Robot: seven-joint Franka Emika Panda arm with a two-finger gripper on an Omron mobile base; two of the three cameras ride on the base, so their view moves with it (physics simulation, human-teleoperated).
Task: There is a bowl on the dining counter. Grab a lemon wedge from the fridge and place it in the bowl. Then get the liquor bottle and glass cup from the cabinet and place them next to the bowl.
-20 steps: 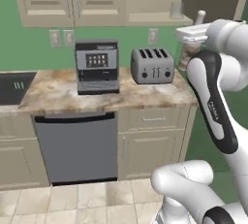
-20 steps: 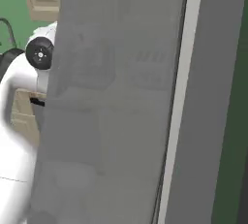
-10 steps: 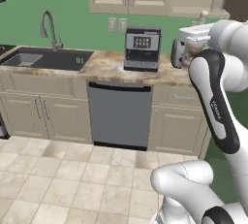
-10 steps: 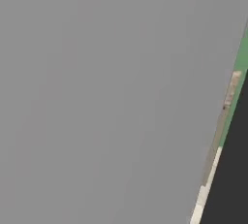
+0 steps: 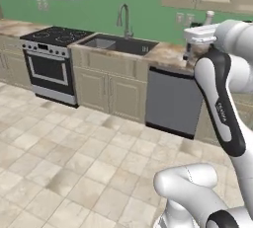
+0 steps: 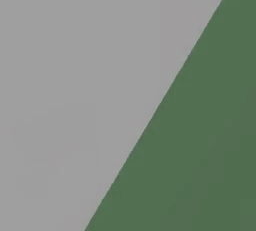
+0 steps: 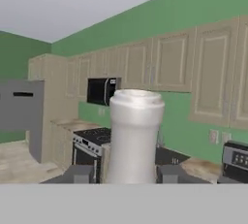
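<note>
- Counter (image 5: 165, 53): marbled brown top along the green wall, over beige cabinets; a sink (image 5: 118, 44) with a faucet (image 5: 124, 19) is set into it
- Stove (image 5: 55, 35) stands left of the sink
- Floor (image 5: 74, 158): beige tiles

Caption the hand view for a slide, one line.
Gripper carries a white capped bottle upright past a green-walled kitchen: beige cabinets, black microwave, stove.
</note>
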